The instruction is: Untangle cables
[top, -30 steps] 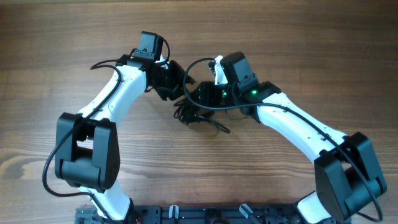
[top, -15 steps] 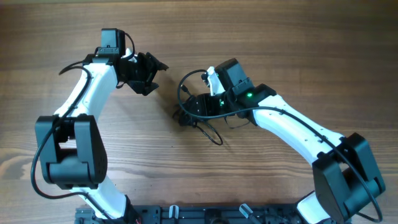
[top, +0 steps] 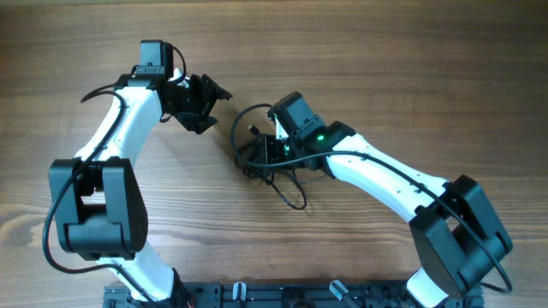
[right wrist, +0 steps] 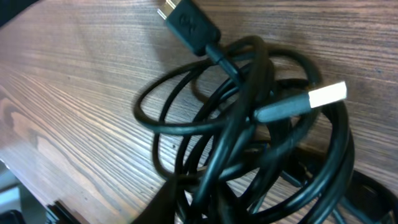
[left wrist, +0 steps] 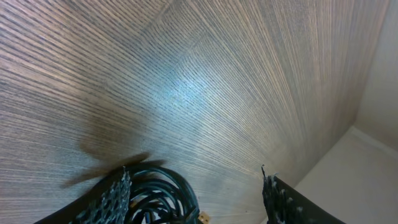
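The cables [top: 254, 159] lie as one knotted black clump at mid-table, with a loop trailing toward the front [top: 295, 198]. My right gripper [top: 265, 151] is sunk in the clump and looks shut on it. In the right wrist view the cords [right wrist: 249, 143] fill the frame, with a black plug [right wrist: 189, 28] and a silver plug [right wrist: 326, 93]; one finger [right wrist: 166, 205] shows among them. My left gripper [top: 204, 101] is open, up and left of the clump. In the left wrist view black cords [left wrist: 165, 200] show low between its fingers [left wrist: 111, 200]; I cannot tell if they touch.
Bare wooden tabletop [top: 385, 51] lies all around. A black rail [top: 282, 295] runs along the front edge between the two arm bases. The arms' own thicker black wires [top: 101, 90] hang beside the white links.
My left gripper has pulled away from the clump, up and to the left, then held still. My right gripper has shifted toward the front over the clump, and the trailing loop has swung toward the front.
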{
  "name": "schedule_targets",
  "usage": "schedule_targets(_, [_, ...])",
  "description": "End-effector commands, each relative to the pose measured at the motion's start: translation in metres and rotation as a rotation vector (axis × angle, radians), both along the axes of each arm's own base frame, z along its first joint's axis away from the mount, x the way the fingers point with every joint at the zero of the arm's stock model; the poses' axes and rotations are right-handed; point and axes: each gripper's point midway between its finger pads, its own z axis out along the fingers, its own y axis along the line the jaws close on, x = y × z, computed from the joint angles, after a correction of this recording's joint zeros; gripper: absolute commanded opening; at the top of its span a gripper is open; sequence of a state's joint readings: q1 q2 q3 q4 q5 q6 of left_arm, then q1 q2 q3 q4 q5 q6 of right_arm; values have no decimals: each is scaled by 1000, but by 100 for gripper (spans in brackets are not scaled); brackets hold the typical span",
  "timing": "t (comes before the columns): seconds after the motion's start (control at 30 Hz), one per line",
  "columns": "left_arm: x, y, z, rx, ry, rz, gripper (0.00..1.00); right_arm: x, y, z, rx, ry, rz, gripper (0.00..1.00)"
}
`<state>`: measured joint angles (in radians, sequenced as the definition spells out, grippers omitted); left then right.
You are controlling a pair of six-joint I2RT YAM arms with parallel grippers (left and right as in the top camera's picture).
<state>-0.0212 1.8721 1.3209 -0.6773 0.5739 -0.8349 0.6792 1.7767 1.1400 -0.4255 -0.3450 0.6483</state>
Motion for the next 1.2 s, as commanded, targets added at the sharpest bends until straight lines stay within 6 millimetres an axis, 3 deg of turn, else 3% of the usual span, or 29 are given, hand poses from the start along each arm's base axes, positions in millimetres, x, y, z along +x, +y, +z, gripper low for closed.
schedule_targets(0.0, [0,1,-4,20,-1,-15,71,11,6,15,17,-25,-10,4])
schedule_targets(0.1, [0,1,-4,30,-17,-37,68,23,-4,85,84,-39,-40,4])
schedule_targets(0.2, [-1,-1,-4,57,-70,-124,54,29,-32,134,62,-13,-102,4])
schedule_targets(0.27, [-2,-6,-4,82,-125,-216,48,28,-43,149,77,15,-91,4])
schedule_targets(0.37, [-5,-16,-4,109,-187,-328,42,15,-56,147,96,99,-48,4])
schedule_targets(0.43, [-4,-24,-3,116,-219,-371,38,10,-53,153,151,122,0,4])
schedule_targets(0.6, [-1,-39,1,117,-286,-438,38,21,-38,199,272,8,73,4])
schedule_targets(0.7, [0,-38,1,119,-290,-436,41,35,-37,238,288,-127,81,4])
schedule_targets(0.83, [0,-38,0,124,-290,-435,43,43,-35,273,311,-263,119,4])
schedule_targets(0.97, [0,-37,0,131,-289,-433,45,47,-35,290,325,-307,106,4])
schedule_targets(1.1, [1,-36,-1,137,-288,-432,46,69,-63,270,179,-275,-113,4])
schedule_targets(1.17, [1,-36,-1,137,-288,-432,46,70,-71,261,128,-259,-151,4])
